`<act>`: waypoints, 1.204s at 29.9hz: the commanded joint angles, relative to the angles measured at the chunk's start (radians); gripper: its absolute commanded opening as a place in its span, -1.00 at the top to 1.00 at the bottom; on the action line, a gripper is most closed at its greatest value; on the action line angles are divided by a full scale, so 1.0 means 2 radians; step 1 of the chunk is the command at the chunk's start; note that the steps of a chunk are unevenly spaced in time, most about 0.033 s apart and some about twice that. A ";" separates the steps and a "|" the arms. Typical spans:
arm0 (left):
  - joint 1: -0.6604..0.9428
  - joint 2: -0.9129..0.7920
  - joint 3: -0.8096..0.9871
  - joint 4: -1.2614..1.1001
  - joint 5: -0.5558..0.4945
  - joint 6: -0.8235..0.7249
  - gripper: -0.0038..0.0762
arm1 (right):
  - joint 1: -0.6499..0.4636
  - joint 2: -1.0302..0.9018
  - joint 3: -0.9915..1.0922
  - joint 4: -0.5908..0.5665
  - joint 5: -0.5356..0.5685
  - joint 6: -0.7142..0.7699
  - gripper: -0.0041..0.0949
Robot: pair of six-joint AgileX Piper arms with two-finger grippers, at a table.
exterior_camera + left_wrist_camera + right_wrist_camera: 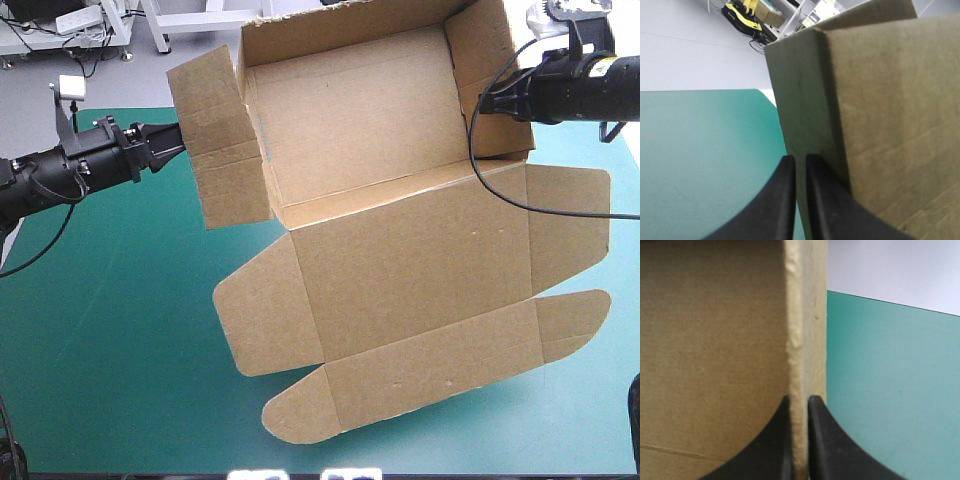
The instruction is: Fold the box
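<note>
Box (400, 260): brown corrugated board, matt, faces faintly ribbed; cut edge pale, rough and fibrous.
Table cover (110, 330): teal-green, smooth, matt, finely speckled close up.
Left gripper fingers (780, 205): black, smooth, with a dull sheen.
Right gripper fingers (827, 445): black, smooth, low gloss.

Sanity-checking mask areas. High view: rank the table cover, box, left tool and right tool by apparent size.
1. The box.
2. The cover, as the box hides much of it.
3. The left tool and the right tool: both small and alike, so not ranked.
</note>
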 commanded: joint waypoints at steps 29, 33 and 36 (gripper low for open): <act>-0.077 -0.021 -0.036 -0.031 0.038 -0.022 0.01 | -0.001 -0.011 -0.008 0.020 -0.031 0.002 0.92; -0.077 -0.021 -0.037 -0.036 0.038 -0.022 0.01 | -0.001 -0.005 -0.007 0.022 -0.031 0.002 0.92; -0.077 -0.021 -0.037 -0.034 0.038 -0.022 0.01 | 0.000 -0.005 -0.007 0.025 -0.032 0.002 0.92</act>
